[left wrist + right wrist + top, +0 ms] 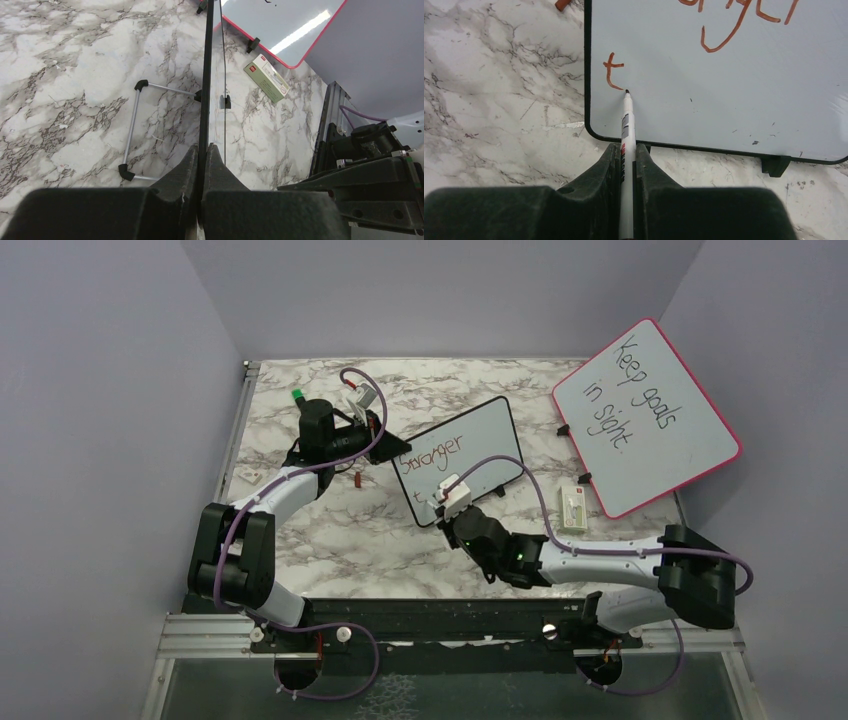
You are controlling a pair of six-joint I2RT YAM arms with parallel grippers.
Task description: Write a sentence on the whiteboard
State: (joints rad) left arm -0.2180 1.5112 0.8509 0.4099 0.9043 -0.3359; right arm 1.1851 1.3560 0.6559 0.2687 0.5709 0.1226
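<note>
The whiteboard (480, 445) stands tilted at mid-table, and my left gripper (383, 440) is shut on its left edge. In the left wrist view the board's black frame (206, 75) runs edge-on between the shut gripper (205, 148). The sentence (430, 454) reads "Stronger" in reddish-brown, with a lone "t" (612, 70) on the second line. My right gripper (628, 148) is shut on a white marker (626, 122). The marker's tip rests on the whiteboard (724, 95) just below and right of the "t". From above, the right gripper (447, 502) sits at the board's lower left corner.
A larger pink-framed board (648, 415) with black handwriting leans at the back right. A small green-and-white box (572, 508) lies in front of it. A red marker cap (359, 479) lies left of the whiteboard. The board's wire stand (131, 127) rests on the marble.
</note>
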